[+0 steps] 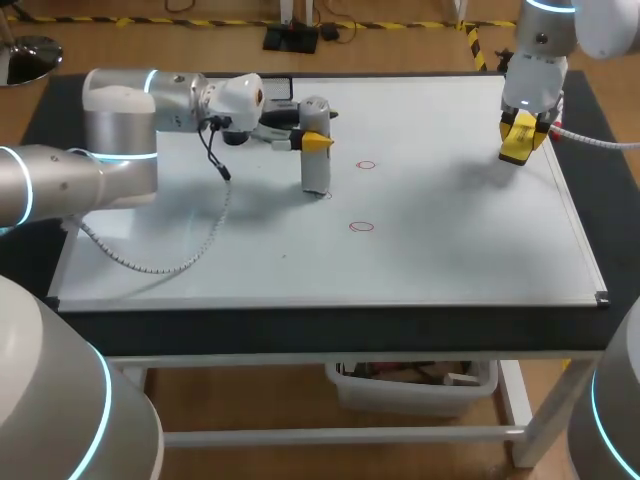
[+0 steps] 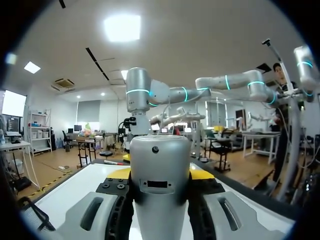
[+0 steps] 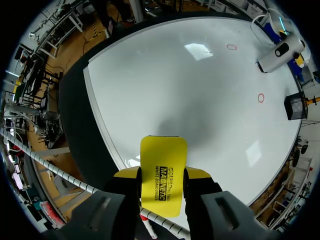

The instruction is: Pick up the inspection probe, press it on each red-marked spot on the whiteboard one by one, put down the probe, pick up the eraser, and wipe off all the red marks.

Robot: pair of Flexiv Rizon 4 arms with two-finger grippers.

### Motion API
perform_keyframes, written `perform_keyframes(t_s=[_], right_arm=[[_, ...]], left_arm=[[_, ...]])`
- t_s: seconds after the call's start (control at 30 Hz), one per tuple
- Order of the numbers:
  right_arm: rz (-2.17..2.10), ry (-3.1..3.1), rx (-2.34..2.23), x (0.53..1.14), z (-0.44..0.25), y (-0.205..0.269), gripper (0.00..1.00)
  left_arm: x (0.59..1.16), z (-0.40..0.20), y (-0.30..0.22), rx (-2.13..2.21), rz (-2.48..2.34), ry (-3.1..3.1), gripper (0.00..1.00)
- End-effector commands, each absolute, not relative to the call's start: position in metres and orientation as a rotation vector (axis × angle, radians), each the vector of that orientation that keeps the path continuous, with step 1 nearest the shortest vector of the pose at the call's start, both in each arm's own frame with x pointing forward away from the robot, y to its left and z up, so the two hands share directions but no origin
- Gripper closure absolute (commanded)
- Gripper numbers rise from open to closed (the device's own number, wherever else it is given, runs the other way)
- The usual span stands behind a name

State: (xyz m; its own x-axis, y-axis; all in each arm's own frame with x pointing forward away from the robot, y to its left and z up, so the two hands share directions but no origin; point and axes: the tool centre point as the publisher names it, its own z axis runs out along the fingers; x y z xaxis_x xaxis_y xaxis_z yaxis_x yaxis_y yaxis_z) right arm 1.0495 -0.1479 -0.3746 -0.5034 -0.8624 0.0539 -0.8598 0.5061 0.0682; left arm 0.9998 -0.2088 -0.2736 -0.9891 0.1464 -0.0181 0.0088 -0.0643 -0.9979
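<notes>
The grey cylindrical probe [image 1: 316, 170] stands upright on the whiteboard [image 1: 450, 250], with my left gripper [image 1: 316, 142] shut on its upper part. Its lower end rests by a partly hidden red mark [image 1: 326, 195]. In the left wrist view the probe [image 2: 160, 185] fills the gap between the yellow-tipped fingers [image 2: 119, 173]. Two more red rings [image 1: 366, 165] [image 1: 361, 227] lie to its right, one farther back and one nearer the front. My right gripper [image 1: 522, 140] hangs over the board's far right, shut on the yellow eraser [image 3: 163, 160]. Both rings [image 3: 231, 47] [image 3: 260, 97] show ahead of it.
A white cable [image 1: 150, 262] from my left arm trails over the board's left part. A black mesh holder [image 3: 295, 106] sits at the board's far edge behind the left gripper. The board's black frame [image 1: 330, 325] runs along the front.
</notes>
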Motion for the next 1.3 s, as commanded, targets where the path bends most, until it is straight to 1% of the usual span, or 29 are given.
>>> perform_keyframes(t_s=[0.03, 0.27, 0.67, 1.03, 1.3], right_arm=[[-0.048, -2.652, 1.524, 1.050, -0.374, -0.149, 1.00], [-0.048, -2.652, 1.524, 1.050, -0.374, -0.149, 1.00], [-0.048, -2.652, 1.524, 1.050, -0.374, -0.149, 1.00], [-0.048, -2.652, 1.524, 1.050, -0.374, -0.149, 1.00], [-0.048, -2.652, 1.524, 1.050, -0.374, -0.149, 1.00]], left_arm=[[0.995, -0.261, -0.194, -0.138, 2.229, -2.125, 1.00], [1.011, -0.252, -0.155, -0.052, 2.278, -2.188, 1.00], [1.032, -0.237, -0.067, 0.154, 2.365, -2.320, 1.00], [1.032, -0.235, -0.002, 0.335, 2.414, -2.390, 1.00], [1.026, -0.235, 0.028, 0.418, 2.459, -2.407, 1.00]])
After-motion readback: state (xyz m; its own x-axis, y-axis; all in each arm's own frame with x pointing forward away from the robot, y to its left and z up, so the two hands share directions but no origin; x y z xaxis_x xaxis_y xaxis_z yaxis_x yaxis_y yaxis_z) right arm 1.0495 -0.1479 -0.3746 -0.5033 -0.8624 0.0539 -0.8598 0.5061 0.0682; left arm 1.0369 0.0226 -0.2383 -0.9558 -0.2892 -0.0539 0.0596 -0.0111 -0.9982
